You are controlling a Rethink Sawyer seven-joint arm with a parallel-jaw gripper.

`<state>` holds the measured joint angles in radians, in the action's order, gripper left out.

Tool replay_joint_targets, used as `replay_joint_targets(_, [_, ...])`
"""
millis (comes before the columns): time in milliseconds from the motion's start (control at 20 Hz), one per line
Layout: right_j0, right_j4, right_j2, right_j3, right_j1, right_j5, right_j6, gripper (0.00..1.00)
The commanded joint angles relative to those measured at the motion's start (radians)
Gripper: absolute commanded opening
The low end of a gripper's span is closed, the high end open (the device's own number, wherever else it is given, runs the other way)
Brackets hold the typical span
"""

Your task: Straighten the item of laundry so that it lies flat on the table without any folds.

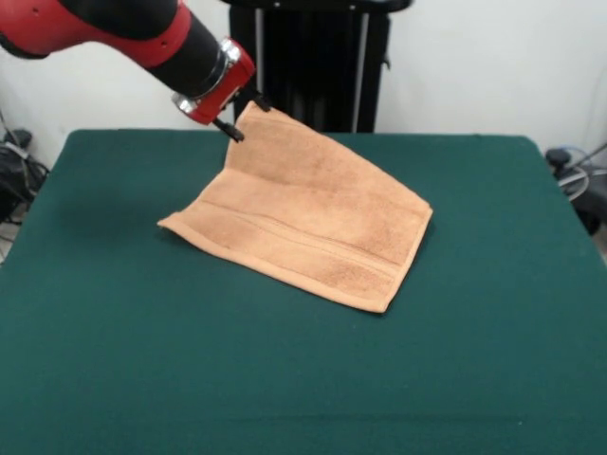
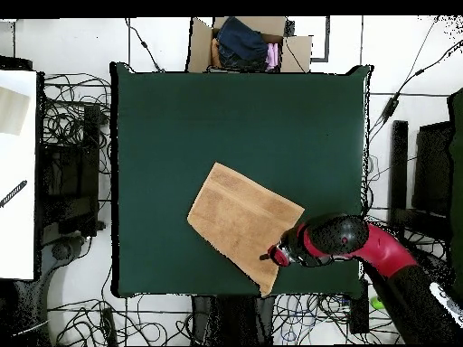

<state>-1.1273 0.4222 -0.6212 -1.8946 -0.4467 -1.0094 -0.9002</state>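
in the front view we see the towel (image 1: 303,213) lying on the green table (image 1: 474,360) with one corner lifted off the surface, and the gripper (image 1: 245,114) open at that raised corner, its two dark fingertips (image 1: 230,130) apart at the cloth's edge. from that corner the cloth slopes down like a ramp to the part resting flat, where a woven band runs along the hem nearest the table's near edge. the lift itself shows only here; from above the cloth reads as a flat, tilted four-sided shape.

the overhead view gives us what the front one cannot: the towel (image 2: 242,221) sits in the half of the table (image 2: 163,108) closer to the robot's edge, roughly centred left to right as pictured, well clear of all four corners. its pointed corner reaches nearly to the robot-side edge. we also see a cardboard box (image 2: 203,45) of clothes just beyond the far edge, and cables on the floor around the table.

the arm (image 1: 114,28) enters from the upper left in the front view, red and black, angled downward, its wrist tipped toward the towel. from above, the gripper (image 2: 274,256) meets the cloth at its edge near the robot side.
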Motion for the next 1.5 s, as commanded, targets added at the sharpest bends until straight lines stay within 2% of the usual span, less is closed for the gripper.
replay_joint_targets(50, [0.004, 0.093, 0.060, -0.041, 0.045, 0.147, -0.055, 1.00])
replay_joint_targets(300, [0.005, 0.118, 0.076, -0.049, 0.070, 0.208, -0.063, 1.00])
replay_joint_targets(800, [0.018, 0.132, 0.086, -0.071, 0.064, 0.244, -0.085, 1.00])
replay_joint_targets(1500, [0.024, 0.164, 0.111, -0.161, 0.007, 0.346, -0.124, 1.00])
